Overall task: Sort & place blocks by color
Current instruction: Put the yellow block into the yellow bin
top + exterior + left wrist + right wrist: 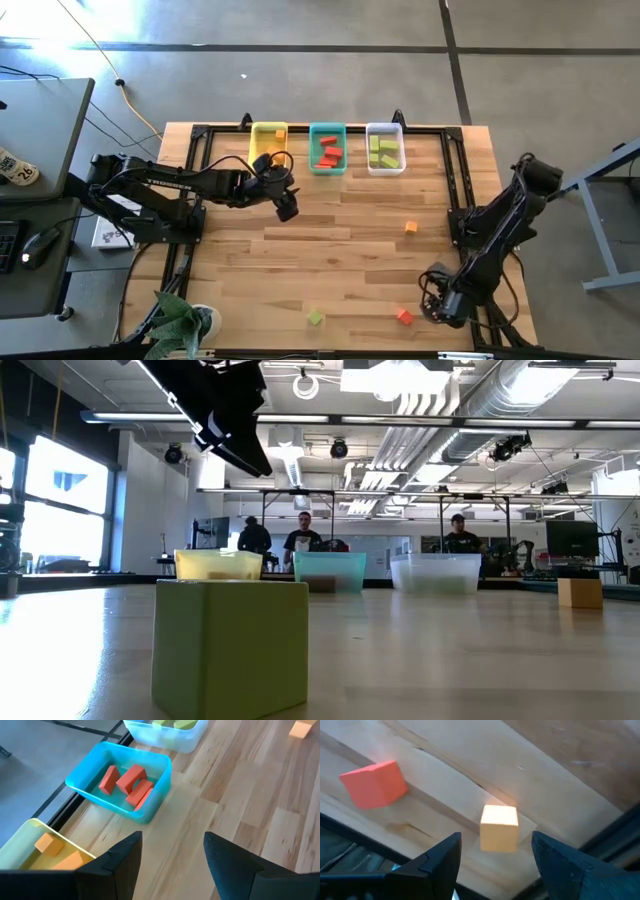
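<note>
We see the left claw (287, 208) hanging above the pale wooden tabletop (340, 250), just in front of the yellow rectangular plastic bin (266, 143); its two dark fingers (125, 862) stand well apart with nothing between them. In its wrist view the yellow bin holds orange blocks (46, 844), the teal rectangular plastic bin (122, 780) beside it holds several red blocks (131, 782), and the clear rectangular plastic bin (167, 732) further along holds light green blocks (182, 724). From above, the three bins sit in a row at the far edge of the tabletop, yellow, teal, then clear.

The right claw (440, 305) is low at the near right corner of the tabletop. Its fingers (437, 865) are spread wide and hold nothing. Just ahead of them, in its wrist view, lies a small pale orange cube (499, 827), lined up with the gap but not gripped, and a red cube (374, 783) rests off to one side, apart from it.

Loose on the tabletop we also count an orange cube (411, 228) right of centre and a light green cube (315, 317) near the front edge, which looms large in the low view. People (302, 540) stand in the room beyond the bins.
</note>
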Robot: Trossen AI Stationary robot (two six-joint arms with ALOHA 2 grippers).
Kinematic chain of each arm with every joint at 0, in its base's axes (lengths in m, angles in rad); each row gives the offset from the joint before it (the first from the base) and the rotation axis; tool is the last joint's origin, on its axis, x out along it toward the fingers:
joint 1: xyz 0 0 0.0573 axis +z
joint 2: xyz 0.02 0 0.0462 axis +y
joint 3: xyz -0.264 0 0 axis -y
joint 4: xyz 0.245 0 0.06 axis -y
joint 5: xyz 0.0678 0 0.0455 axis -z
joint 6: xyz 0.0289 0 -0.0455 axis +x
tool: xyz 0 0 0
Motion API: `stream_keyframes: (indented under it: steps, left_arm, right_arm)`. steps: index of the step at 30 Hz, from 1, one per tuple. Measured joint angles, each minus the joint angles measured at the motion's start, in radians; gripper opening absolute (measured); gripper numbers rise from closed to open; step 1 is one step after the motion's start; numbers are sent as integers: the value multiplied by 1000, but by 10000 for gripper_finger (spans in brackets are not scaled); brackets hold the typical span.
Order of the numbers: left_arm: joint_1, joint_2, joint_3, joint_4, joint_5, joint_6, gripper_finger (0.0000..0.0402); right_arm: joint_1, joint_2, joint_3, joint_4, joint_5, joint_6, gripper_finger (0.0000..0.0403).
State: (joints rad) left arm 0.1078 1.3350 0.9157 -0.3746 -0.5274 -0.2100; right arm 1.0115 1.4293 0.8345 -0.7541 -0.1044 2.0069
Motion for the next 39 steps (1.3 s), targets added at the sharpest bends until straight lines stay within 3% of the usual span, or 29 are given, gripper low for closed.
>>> stream_keyframes:
  steps: [13, 26, 39]
  left_arm:
    - [0, 0, 0, 15, 0, 0, 200]
    - [0, 0, 0, 14, 1, 0, 200]
    - [0, 0, 0, 36, 173, -49, 200]
  right_arm:
    - [0, 129, 0, 79, -65, 8, 225]
    - [-3, 141, 2, 71, -83, 57, 101]
    - [-94, 34, 2, 139, 163, 55, 98]
